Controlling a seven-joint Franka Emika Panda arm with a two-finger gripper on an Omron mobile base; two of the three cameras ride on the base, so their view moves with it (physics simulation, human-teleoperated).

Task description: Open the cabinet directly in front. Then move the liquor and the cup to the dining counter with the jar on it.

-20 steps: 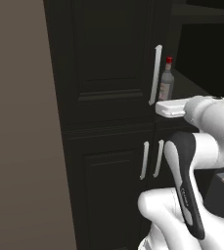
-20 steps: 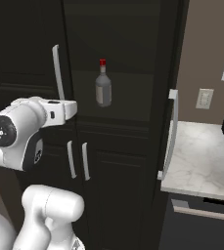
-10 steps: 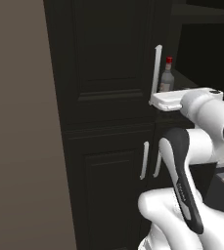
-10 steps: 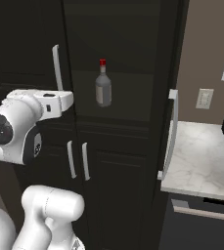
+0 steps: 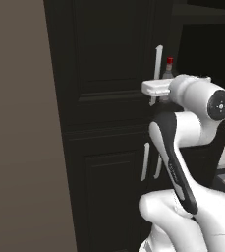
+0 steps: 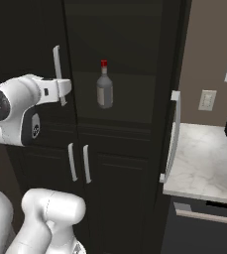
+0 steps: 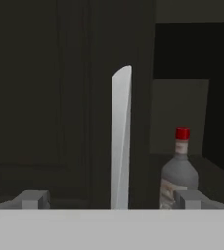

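Observation:
The tall near-black cabinet (image 5: 109,64) has its left door closed. Its right door (image 6: 177,74) is swung open, with its pale bar handle (image 6: 173,139) facing me edge-on. On the open shelf stands the liquor (image 6: 104,87), a clear greyish bottle with a red cap (image 7: 179,171) (image 5: 169,69). My gripper (image 7: 111,200) is open, and the left door's long pale handle (image 7: 121,141) stands ahead of its fingers (image 7: 33,200), in line with the gap between them. From the base views the gripper (image 5: 151,88) (image 6: 64,88) sits at the lower part of that handle (image 6: 57,64). The cup, jar and dining counter are out of view.
Shorter doors with paired pale handles (image 6: 79,162) lie below the tall doors. A marble-topped counter (image 6: 204,158) with a wall outlet (image 6: 206,100) above it is to the right. A plain brown wall (image 5: 20,147) flanks the cabinet on the left.
The hand has risen and moved toward the left door, bringing its fingers nearer to the long pale handle. The bottle and the doors have not moved.

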